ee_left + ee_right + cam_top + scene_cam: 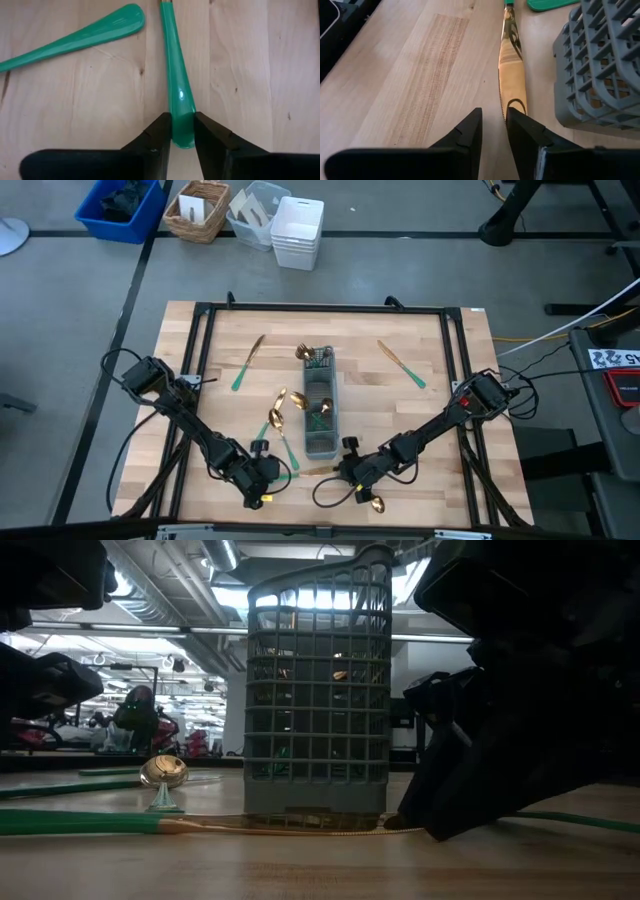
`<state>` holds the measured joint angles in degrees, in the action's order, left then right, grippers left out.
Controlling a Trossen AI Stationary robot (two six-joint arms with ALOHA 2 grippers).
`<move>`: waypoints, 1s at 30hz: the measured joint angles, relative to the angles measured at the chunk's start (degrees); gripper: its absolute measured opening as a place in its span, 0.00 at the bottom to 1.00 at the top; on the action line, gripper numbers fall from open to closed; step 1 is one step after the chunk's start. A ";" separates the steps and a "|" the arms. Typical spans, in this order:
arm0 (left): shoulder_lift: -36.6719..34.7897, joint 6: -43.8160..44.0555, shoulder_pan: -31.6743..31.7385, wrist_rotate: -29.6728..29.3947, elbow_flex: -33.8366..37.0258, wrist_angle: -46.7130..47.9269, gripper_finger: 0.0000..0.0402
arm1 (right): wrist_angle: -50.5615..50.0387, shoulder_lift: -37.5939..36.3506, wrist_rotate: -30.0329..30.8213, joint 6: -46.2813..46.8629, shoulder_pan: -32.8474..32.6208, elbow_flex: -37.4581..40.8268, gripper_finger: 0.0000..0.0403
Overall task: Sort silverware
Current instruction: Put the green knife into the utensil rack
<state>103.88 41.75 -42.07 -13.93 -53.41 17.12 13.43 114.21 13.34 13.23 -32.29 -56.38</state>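
One knife lies flat near the table's near edge, its green handle (174, 60) toward my left gripper (182, 125) and its gold blade (512, 65) toward my right gripper (493, 117). My left gripper (272, 475) is shut on the handle's end. My right gripper (343, 470) is narrowly open at the blade's tip, with bare wood in the gap. The grey caddy (320, 405) stands upright mid-table and holds some pieces. Two spoons (278, 412) lie left of it. Loose knives lie far left (248, 363) and far right (400, 365). My left gripper pinches the free end of the knife's green handle (183, 137) between its two fingers, which lie along the handle. The knife rests flat on the wood. My right gripper has one fingertip (517, 122) over the blade's tip (516, 106); whether it touches, I cannot tell.
A second green handle (75, 35) lies beside the held one. A spoon (375, 503) lies near the table's near edge, on the near side of my right gripper. The caddy's wall (600, 75) stands close beside the blade. A black frame (320, 310) rims the table. Bins (250, 215) stand beyond.
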 joint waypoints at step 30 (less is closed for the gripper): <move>0.15 1.67 0.14 -0.81 0.00 -0.48 0.17 | -0.17 -1.44 0.51 -3.14 0.11 -2.43 0.23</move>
<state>104.03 43.42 -41.93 -14.75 -53.41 16.64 13.26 112.77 13.85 10.10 -32.18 -58.81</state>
